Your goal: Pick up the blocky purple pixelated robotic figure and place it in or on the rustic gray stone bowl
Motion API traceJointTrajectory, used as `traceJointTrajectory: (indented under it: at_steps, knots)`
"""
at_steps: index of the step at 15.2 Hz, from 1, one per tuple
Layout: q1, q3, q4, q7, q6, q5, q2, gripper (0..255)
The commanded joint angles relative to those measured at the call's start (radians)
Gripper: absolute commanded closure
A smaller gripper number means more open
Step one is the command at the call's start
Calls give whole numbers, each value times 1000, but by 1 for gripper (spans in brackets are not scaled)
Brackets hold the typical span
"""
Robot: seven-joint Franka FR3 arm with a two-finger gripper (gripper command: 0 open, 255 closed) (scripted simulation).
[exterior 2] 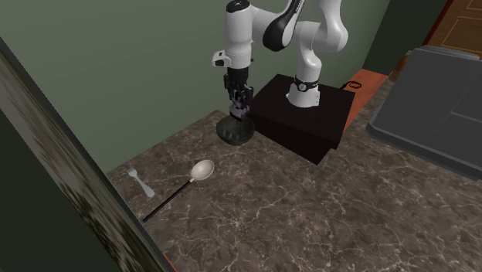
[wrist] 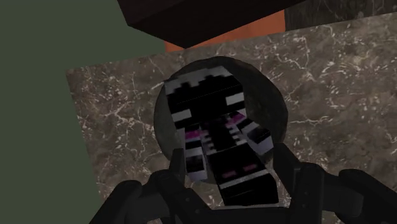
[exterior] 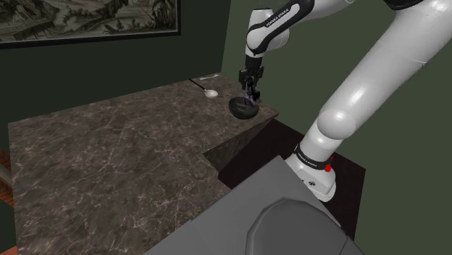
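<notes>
Dark marble counter (exterior: 109, 159), green wall behind: the gripper (wrist: 229, 164) hangs over the bowl (wrist: 272, 105), jaws spread wide and apparently clasping the figure (wrist: 207, 118) just above its hollow. Released tilted or off-centre, the figure could catch the rim and tumble out.

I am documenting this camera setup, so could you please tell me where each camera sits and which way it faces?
Shoulder view: beside and slightly behind the stand, looking down over the marbled counter; the arm reaches up-left to the gripper above the dark bowl.
Second exterior view: across the counter, facing the arm and stand, spoon in the foreground.
Wrist view: on the gripper, looking along it; its black fingers clasp the blocky figure over the bowl.
Shared: both exterior views show the spoon, bowl and gripper.
</notes>
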Motion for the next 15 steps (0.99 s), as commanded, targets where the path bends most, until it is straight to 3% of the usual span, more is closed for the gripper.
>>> traceJointTrajectory:
  at_steps: [1,15]
  knots:
    - [-3,-1,-32,4,26,-7,-7,255]
    - [0,-5,-69,-27,242,48,177,255]
